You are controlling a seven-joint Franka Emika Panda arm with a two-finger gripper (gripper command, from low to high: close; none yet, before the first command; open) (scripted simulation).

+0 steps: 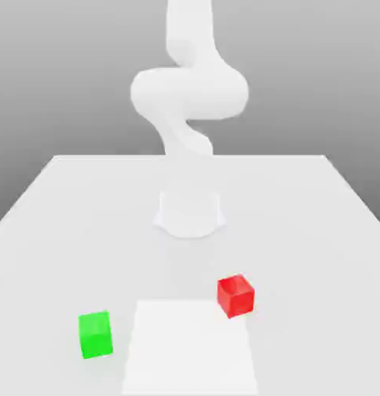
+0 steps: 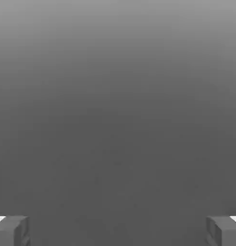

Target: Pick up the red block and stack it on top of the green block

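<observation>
We see our gripper spread wide and holding nothing, well apart from the bright red block, a plain cube sitting slightly turned.

White arm, smooth rounded links, flared base; 2 grey blocky jaws.

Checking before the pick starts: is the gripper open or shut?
Open: in the hand view the gripper's two fingers stand wide apart at opposite edges, with nothing between them.
</observation>
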